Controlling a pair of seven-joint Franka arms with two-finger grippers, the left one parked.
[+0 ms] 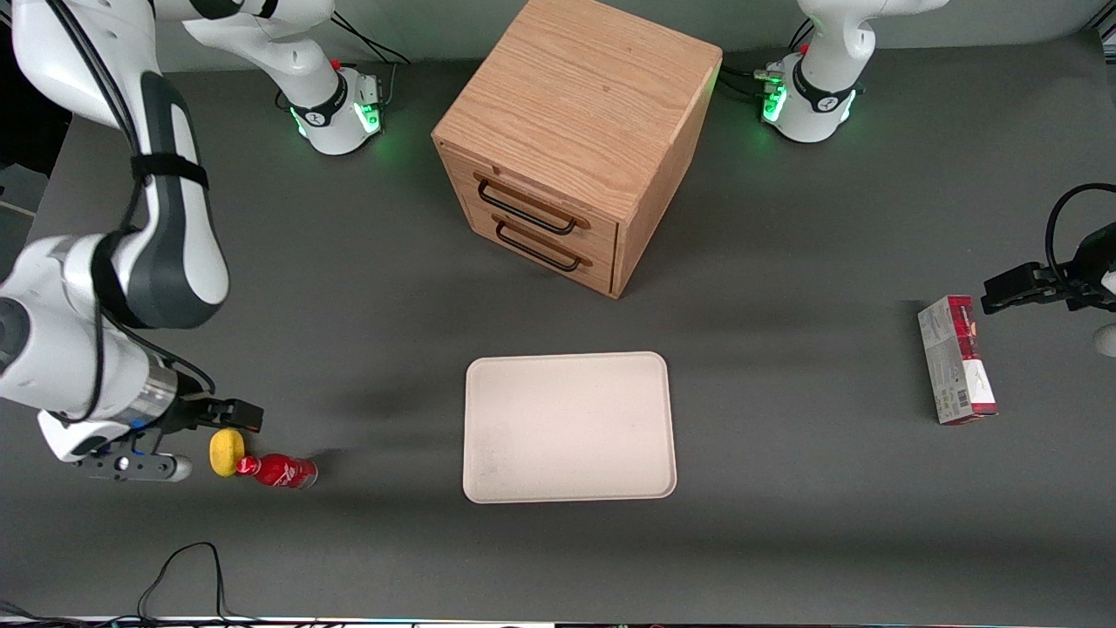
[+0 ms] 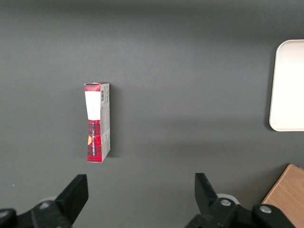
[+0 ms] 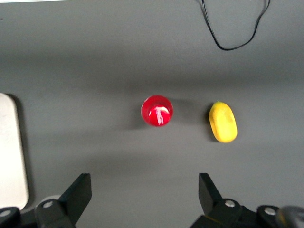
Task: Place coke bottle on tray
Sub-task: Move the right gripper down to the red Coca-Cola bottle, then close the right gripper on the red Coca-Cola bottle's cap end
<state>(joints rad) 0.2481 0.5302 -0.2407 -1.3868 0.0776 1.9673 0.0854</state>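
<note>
Gripper [image 1: 222, 417] sits lower left of the front view, above the table [image 1: 785, 541] at the working arm's end, jaws spread wide w/ nothing between them; in the right wrist view both fingers [image 3: 78, 192] show w/ a wide gap and only bare table in it. Coke bottle [image 1: 277, 470] is in the lower left of the front view, just beside the yellow lemon-like lump [image 1: 225, 452], approx touching it there. Wrist cam looks straight down on the bottle's red cap [image 3: 157, 110], so it stands upright, w/ a clear gap to the lump [image 3: 223, 122]. Tray [image 1: 569, 427] lies lower center, flat, well apart from the bottle. Wooden 2-drawer cabinet [image 1: 575, 139] is at upper center, farther from the front cam than the tray. Red-and-grey box [image 1: 956, 359] lies at right, toward the parked arm's end.
</note>
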